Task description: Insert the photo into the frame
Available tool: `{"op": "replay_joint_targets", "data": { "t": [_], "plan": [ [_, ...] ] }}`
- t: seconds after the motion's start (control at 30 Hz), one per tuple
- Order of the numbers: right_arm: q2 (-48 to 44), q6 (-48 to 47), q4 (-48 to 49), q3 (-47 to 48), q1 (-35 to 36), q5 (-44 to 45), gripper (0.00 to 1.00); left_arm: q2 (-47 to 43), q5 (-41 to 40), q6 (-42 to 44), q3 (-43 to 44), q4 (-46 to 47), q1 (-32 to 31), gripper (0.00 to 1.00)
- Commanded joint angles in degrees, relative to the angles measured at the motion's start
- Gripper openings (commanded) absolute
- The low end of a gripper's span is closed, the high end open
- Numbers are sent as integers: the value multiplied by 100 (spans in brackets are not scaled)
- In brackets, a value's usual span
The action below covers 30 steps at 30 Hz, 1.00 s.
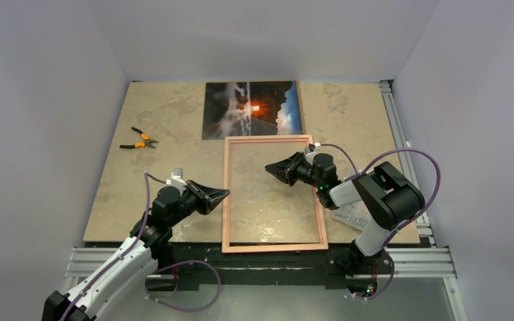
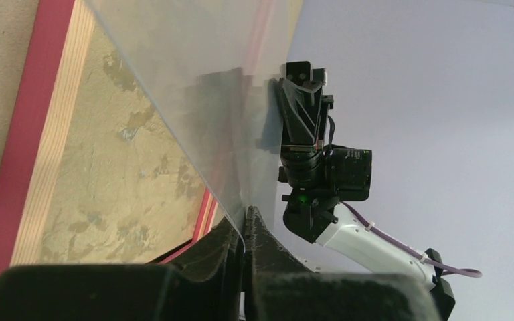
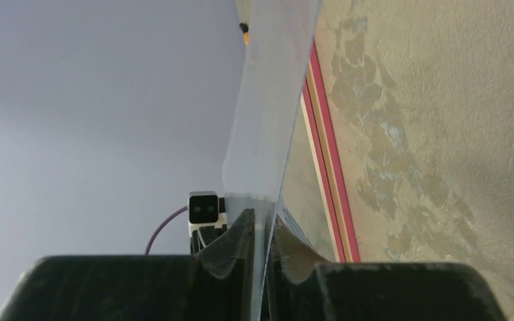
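Observation:
The photo (image 1: 252, 109) lies face up at the far middle of the table, its near edge next to the frame's far bar. The frame (image 1: 274, 248), with a narrow pink border, lies flat in the middle; it also shows in the left wrist view (image 2: 33, 134) and the right wrist view (image 3: 328, 167). My left gripper (image 1: 226, 193) is shut on the left edge of a clear transparent sheet (image 2: 201, 87). My right gripper (image 1: 268, 168) is shut on its other edge (image 3: 271, 114). The sheet hangs between them above the frame's opening.
Orange-handled pliers (image 1: 139, 139) lie on the table at the far left. A small clear plastic box (image 1: 348, 217) lies to the right of the frame, under the right arm. Grey walls enclose the table on three sides.

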Motion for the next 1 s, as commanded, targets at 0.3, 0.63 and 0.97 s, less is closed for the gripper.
{"op": "replay_joint_targets", "data": {
  "t": [0.3, 0.63, 0.97],
  "plan": [
    [-811, -1824, -2268, 1013, -471, -401, 0, 226, 179, 422, 213, -283, -123, 100],
    [-1469, -4834, -6370, 2696, -1308, -1299, 0, 577, -588, 3022, 2223, -4238, -125, 100],
    [-1389, -6997, -9297, 3693, -1441, -1584, 0, 1456, -799, 3834, 2989, -4534, -94, 100]
  ]
}}
